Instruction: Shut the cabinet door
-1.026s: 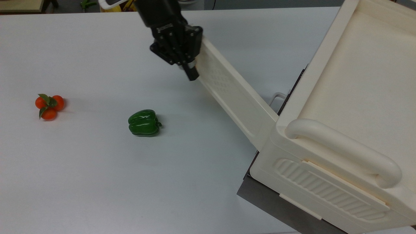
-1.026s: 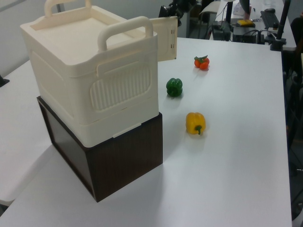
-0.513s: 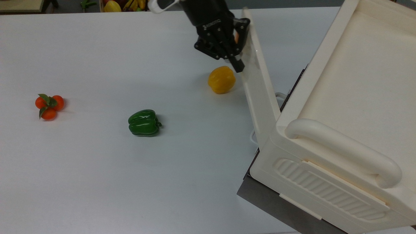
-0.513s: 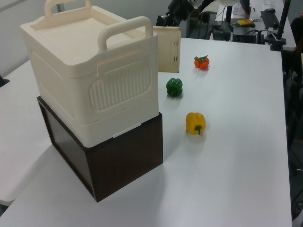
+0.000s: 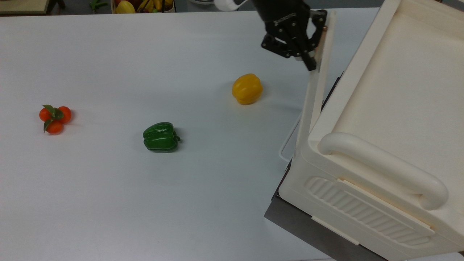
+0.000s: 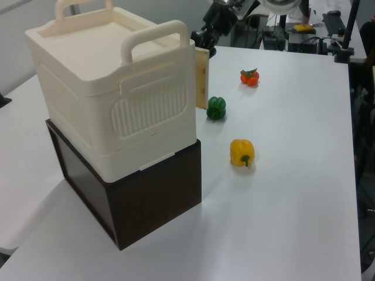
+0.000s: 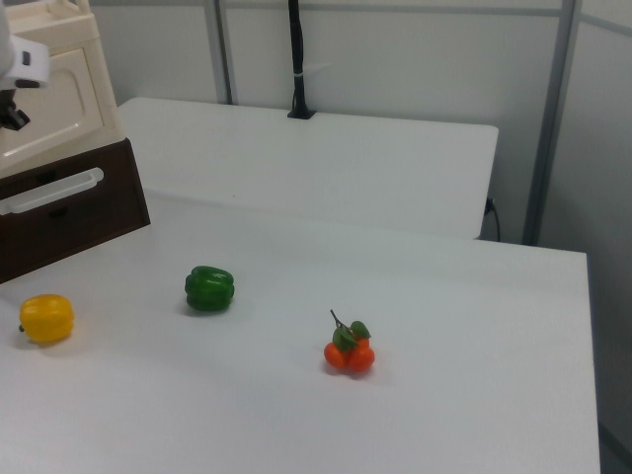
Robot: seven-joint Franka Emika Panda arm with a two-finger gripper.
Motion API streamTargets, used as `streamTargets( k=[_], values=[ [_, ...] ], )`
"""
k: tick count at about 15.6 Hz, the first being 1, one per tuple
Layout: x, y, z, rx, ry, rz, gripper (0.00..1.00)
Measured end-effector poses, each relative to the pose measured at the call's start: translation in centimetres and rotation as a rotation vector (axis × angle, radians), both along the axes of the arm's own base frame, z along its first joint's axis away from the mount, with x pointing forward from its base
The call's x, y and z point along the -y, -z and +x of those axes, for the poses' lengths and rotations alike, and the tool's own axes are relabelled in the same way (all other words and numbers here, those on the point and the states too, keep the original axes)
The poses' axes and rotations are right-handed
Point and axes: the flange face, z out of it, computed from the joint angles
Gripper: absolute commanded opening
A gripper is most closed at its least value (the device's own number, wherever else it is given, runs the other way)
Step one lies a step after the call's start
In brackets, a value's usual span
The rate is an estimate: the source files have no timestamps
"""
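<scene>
Cream plastic cabinet door sits nearly shut against the big cream toy-kitchen cabinet, and we see the black two-finger gripper pressed on its free end; can't tell finger spacing.

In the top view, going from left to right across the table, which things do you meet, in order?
Tomatoes → green pepper → yellow pepper → gripper at the cabinet door → cabinet.

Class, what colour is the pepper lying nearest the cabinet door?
Yellow pepper; the top view shows it best.
</scene>
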Motion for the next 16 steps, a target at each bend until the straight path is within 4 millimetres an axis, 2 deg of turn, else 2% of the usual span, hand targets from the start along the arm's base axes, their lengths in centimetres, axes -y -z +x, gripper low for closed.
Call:
streamTargets(
  k=[2,5,9,16],
  values=[
    [-2.1,0.0,-0.4,0.031,-0.013,-0.008,0.0],
    [-4.0,0.7,-0.6,0.048,-0.028,-0.013,0.0],
    [-4.4,1.4,-0.1,0.07,-0.013,-0.006,0.0],
    [-4.9,1.3,-0.3,0.1,-0.008,-0.005,0.0]
  ],
)
